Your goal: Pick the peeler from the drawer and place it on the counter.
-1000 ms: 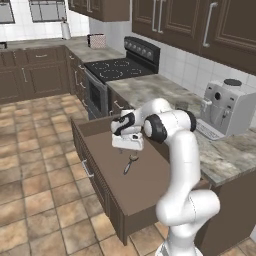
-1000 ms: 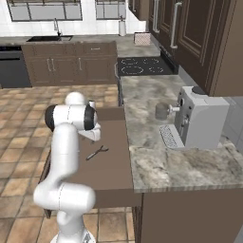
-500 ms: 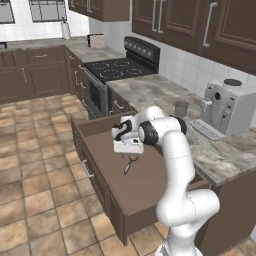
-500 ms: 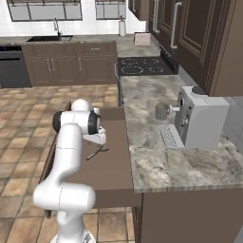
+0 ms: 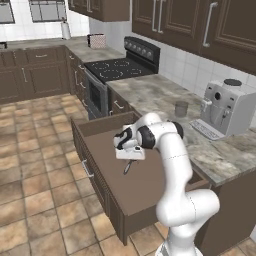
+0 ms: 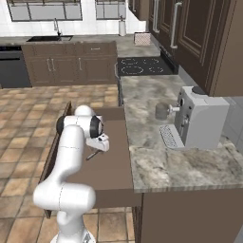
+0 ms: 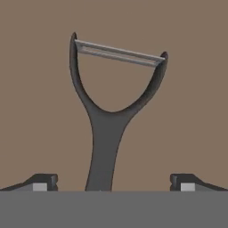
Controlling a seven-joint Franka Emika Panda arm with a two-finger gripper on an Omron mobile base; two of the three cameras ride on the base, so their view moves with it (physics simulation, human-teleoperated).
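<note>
The peeler (image 5: 127,168) lies flat on the brown floor of the pulled-out drawer (image 5: 145,186), near its middle. My gripper (image 5: 129,159) hangs just above it, pointing down, jaws open. In the right base view the peeler (image 6: 93,154) pokes out below the gripper (image 6: 97,149), on the drawer (image 6: 108,172) floor. The hand view looks straight down: the peeler (image 7: 105,129) has its dark handle running between the two fingertips (image 7: 42,181) of the gripper (image 7: 113,181), with a gap on each side and the bladed Y head beyond them. The counter (image 5: 165,100) runs along the drawer's right side.
On the counter (image 6: 156,159) stand a grey coffee machine (image 5: 227,107) and a small cup (image 5: 181,108). The black stovetop (image 5: 115,67) lies further back. The drawer's front wall with its handle (image 5: 87,168) juts out over the tiled floor.
The arm has lowered the hand closer to the peeler. The jaws have stayed open and the peeler has not moved.
</note>
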